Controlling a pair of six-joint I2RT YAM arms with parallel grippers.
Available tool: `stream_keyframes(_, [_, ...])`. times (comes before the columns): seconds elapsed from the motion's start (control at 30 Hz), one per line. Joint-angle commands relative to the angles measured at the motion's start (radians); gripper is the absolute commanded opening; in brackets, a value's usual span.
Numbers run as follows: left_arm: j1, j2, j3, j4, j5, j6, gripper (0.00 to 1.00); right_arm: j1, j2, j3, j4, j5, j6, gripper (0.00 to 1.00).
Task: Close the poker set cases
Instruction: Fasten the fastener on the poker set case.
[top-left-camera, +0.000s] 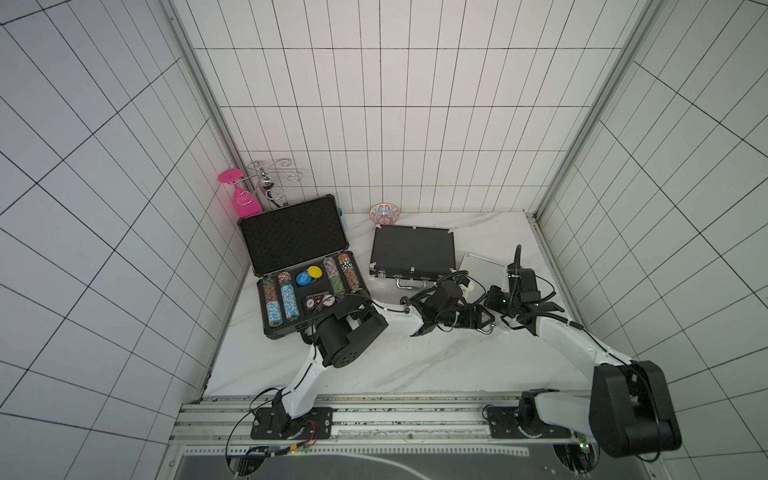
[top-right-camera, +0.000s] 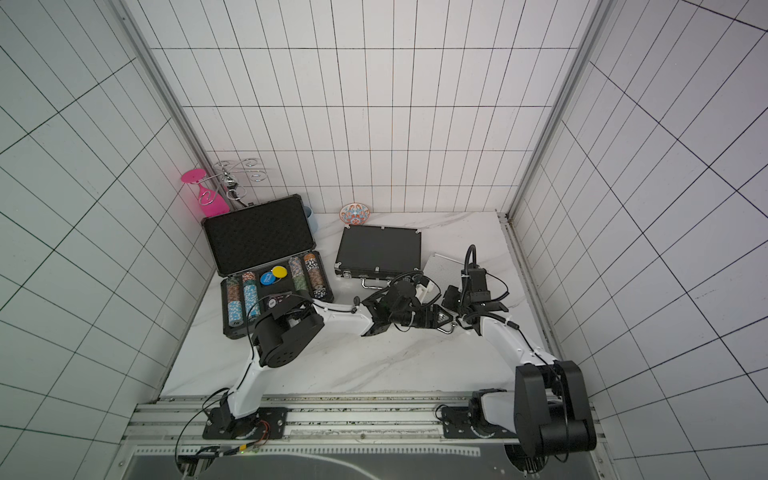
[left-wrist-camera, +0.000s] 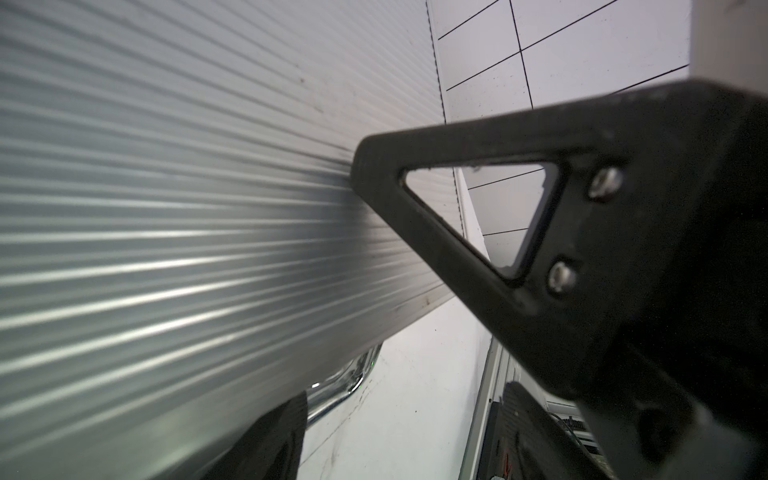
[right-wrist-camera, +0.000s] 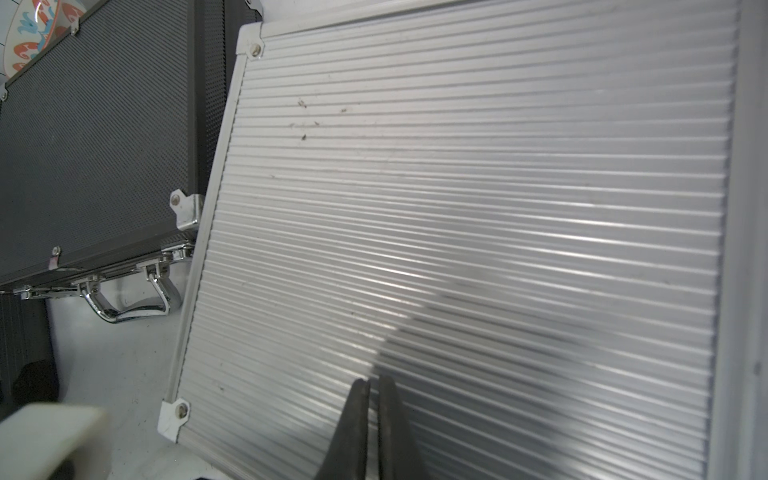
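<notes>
The large ribbed black case (top-left-camera: 293, 239) stands open at the left, its tray (top-left-camera: 307, 291) full of chips. In the middle lies the medium black case (top-left-camera: 411, 251), shut, with its chrome handle (right-wrist-camera: 129, 309) toward me. The small silver case (top-left-camera: 482, 264) is at the right, its ribbed lid (right-wrist-camera: 457, 208) down. My right gripper (right-wrist-camera: 374, 386) is shut, tips resting on that lid. My left gripper (left-wrist-camera: 407, 395) is open at the silver case's front edge by its handle (left-wrist-camera: 345, 382), with one finger (left-wrist-camera: 266, 440) against the case. In both top views the two grippers (top-left-camera: 484, 320) (top-right-camera: 446, 320) crowd together there.
A pink glass (top-left-camera: 241, 195) hangs on a wire rack (top-left-camera: 270, 174) in the back left corner. A patterned bowl (top-left-camera: 384, 214) leans behind the medium case. An aluminium rail (top-left-camera: 557, 274) bounds the table on the right, close to the silver case.
</notes>
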Motion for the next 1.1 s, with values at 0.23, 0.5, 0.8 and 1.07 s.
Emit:
stream_keyframes(0.23, [0.005, -0.074, -0.01, 0.124, -0.033, -0.018, 0.74, -0.027, 0.01, 0.006, -0.165, 0.043, -0.006, 0.11])
stream_keyframes(0.5, [0.002, -0.031, 0.006, 0.082, -0.039, -0.013, 0.74, -0.037, 0.011, 0.01, -0.191, 0.032, -0.013, 0.1])
stream_keyframes(0.8, [0.0, -0.037, -0.014, -0.008, -0.088, 0.029, 0.74, -0.04, 0.012, 0.023, -0.193, 0.024, -0.016, 0.1])
stream_keyframes(1.07, [-0.001, -0.041, -0.025, 0.0, -0.08, 0.033, 0.74, -0.04, 0.024, 0.031, -0.195, 0.024, -0.021, 0.1])
